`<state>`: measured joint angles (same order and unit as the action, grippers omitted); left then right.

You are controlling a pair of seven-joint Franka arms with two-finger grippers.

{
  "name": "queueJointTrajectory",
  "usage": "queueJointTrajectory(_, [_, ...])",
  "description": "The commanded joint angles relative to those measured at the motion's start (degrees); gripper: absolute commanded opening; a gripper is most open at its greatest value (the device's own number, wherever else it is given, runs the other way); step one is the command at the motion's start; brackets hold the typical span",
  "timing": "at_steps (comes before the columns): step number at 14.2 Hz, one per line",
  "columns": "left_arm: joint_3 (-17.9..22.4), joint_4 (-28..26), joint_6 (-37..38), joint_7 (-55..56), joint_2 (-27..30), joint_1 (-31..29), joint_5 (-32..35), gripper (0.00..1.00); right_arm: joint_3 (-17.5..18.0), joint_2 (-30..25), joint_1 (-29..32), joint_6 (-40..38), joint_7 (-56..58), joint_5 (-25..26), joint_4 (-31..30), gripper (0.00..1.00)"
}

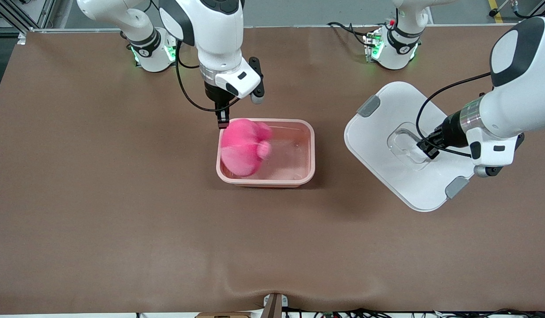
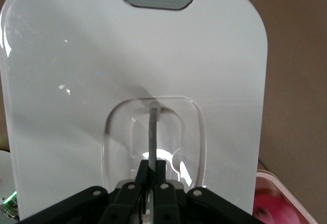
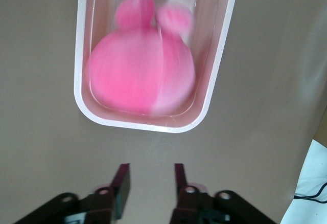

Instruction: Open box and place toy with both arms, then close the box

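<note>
With the lid (image 1: 400, 145) off and held up at the left arm's end of the tabletop (image 1: 122, 229), the opening step looks done. The left tool (image 1: 427, 148) is clamped tight on the clear handle (image 2: 153, 137) in the lid's middle, and the lid hangs tilted above the cloth, well apart from the box (image 1: 299, 176).

The box sits open near the middle of the tabletop, and the toy (image 1: 243, 145) is in it, at the end toward the right arm. The toy shows blurred, so I would judge it is just dropping or settling; I can't tell whether it lies flat on the bottom yet.

The right tool (image 1: 222, 119) is over the box's rim just beside the toy. Its fingers (image 3: 121, 183) stand parted with nothing between them, so it has no hold on anything.

So two parts seem finished: box opened, toy placed. What's left, by my reckoning, is for the right arm to clear away and the left arm to carry the lid over and press it down.
</note>
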<state>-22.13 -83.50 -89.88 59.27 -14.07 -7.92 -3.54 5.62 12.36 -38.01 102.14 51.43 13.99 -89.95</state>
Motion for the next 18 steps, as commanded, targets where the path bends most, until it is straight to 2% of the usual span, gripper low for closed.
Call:
queueJointTrajectory(1, [-0.29,0.09,0.67,-1.18,0.27,-0.25,0.73,0.0,-0.44,-0.23,-0.75,-0.45,-0.54,1.31,-0.05,1.0])
queueJointTrajectory(7, [-0.81,0.18,0.49,0.22,0.27,0.18,0.64,0.0,-0.97,-1.19,1.0,-0.8,-1.59,0.69,0.57,1.0])
queueJointTrajectory(12, [-0.9,0.18,-2.05,9.16,-0.43,4.83,0.29,0.0,-0.88,-3.04,8.47,-3.6,-5.09,-0.19,0.39,1.0])
queueJointTrajectory(18, [-0.9,-0.08,-8.29,26.48,-2.63,11.43,0.73,0.0,-0.79,-6.12,11.46,-9.14,-34.95,-2.65,-0.22,1.0])
